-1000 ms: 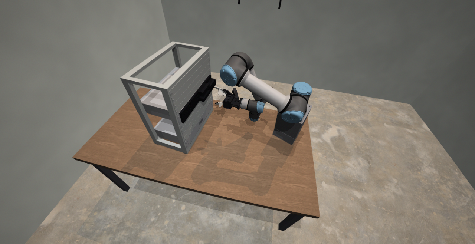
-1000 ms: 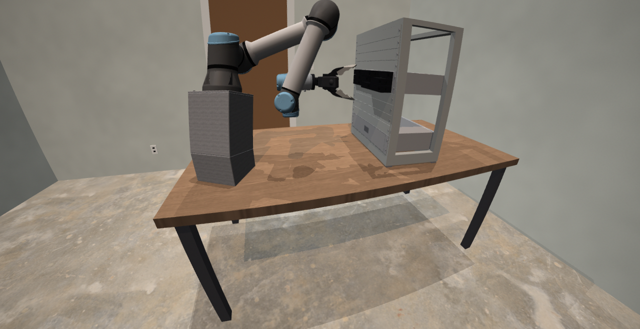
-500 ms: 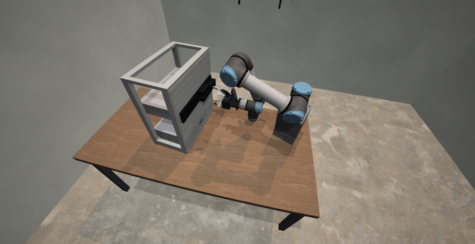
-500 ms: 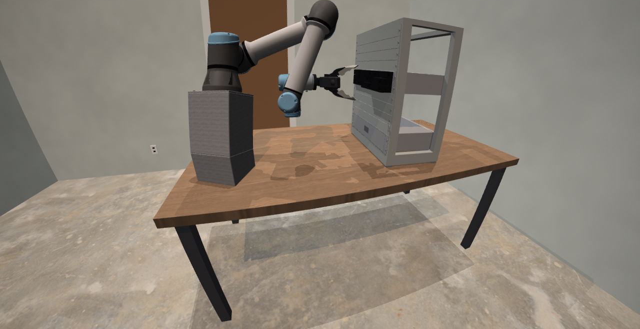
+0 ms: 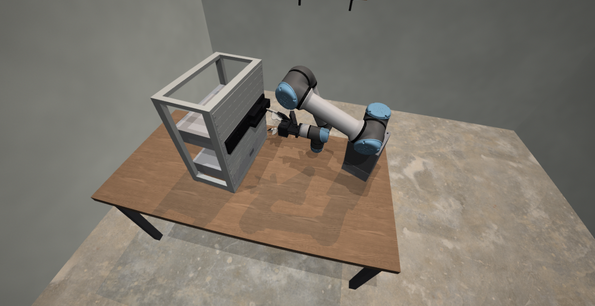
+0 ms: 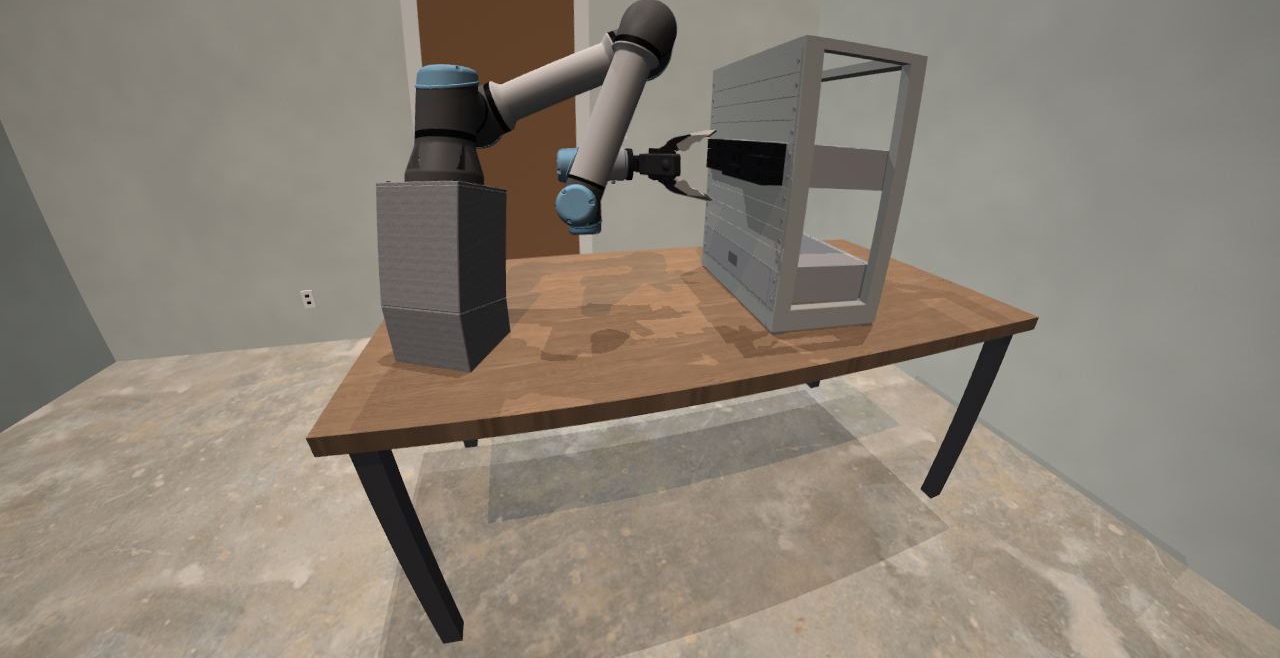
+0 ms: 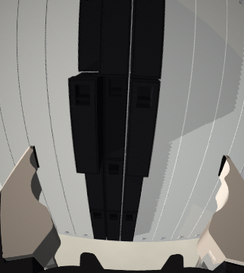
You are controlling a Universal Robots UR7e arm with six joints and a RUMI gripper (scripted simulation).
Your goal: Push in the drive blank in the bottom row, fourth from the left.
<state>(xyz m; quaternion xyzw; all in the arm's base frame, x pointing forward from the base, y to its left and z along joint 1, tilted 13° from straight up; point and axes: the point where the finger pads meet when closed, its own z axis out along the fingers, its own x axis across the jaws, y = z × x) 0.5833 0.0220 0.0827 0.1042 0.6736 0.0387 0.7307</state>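
The rack (image 6: 810, 179) is a tall, box-shaped frame of pale grey bars, its sides and top left as bare openings, its front closed by flat grey slats laid in horizontal strips; it stands upright on the surface (image 6: 626, 367), a wood-grained brown top on slanted black legs, near the far left corner as the top view shows it; a band of matte black rectangular blanks (image 6: 747, 160) crosses the upper half of the front, some standing proud of the slats and others sitting further back; in the wrist view the band runs up the middle of the picture and each blank (image 7: 86, 123) shows a small recessed notch; which of them is the bottom row's fourth from the left I cannot tell; the hand (image 6: 693, 164) is spread to its widest, grips nothing, and points straight at the black band, its two pale, stepped fingers just short of the slats, one above the band and one below; whether a tip touches the front cannot be told.
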